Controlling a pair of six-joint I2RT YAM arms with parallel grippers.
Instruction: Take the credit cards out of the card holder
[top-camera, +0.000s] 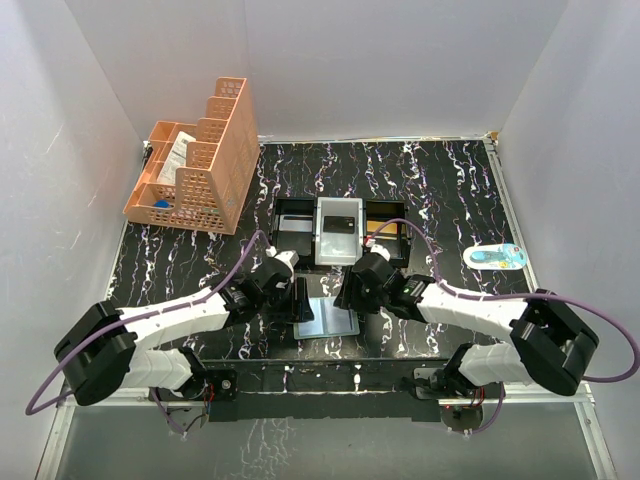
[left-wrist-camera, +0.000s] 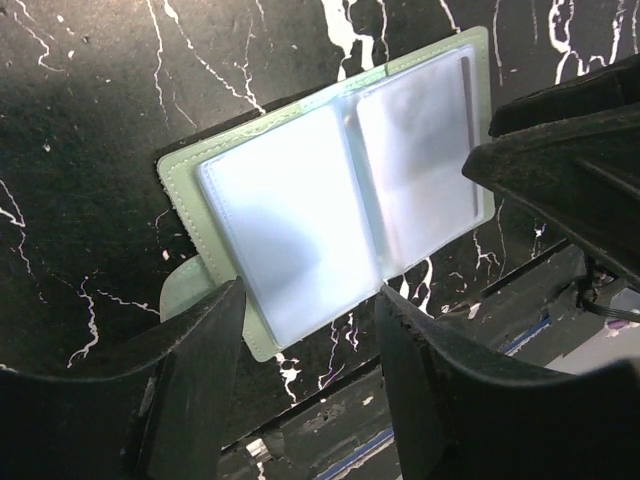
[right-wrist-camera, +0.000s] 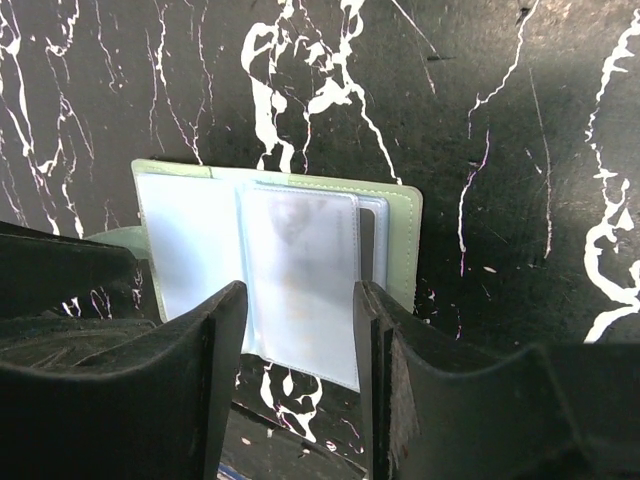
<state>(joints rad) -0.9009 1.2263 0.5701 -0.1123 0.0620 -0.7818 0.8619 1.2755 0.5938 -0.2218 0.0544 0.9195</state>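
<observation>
The card holder (top-camera: 328, 318) lies open and flat on the black marbled table near its front edge, pale green rim up, with shiny blue-grey plastic sleeves inside (left-wrist-camera: 330, 200) (right-wrist-camera: 290, 270). A narrow dark edge (right-wrist-camera: 366, 240) shows inside the right-hand sleeve; I cannot tell whether it is one of the credit cards. My left gripper (top-camera: 298, 300) (left-wrist-camera: 310, 295) hovers open over the holder's left near corner. My right gripper (top-camera: 352, 295) (right-wrist-camera: 300, 290) stands open over the right sleeve's near edge, and its fingers straddle that page without pinching it.
A black-and-white three-compartment tray (top-camera: 290, 228) sits just behind the holder, a dark grey flat rectangle (top-camera: 340, 222) in its middle bay. An orange lattice organiser (top-camera: 195, 165) stands back left. A small blue-and-white oval object (top-camera: 495, 256) lies at the right.
</observation>
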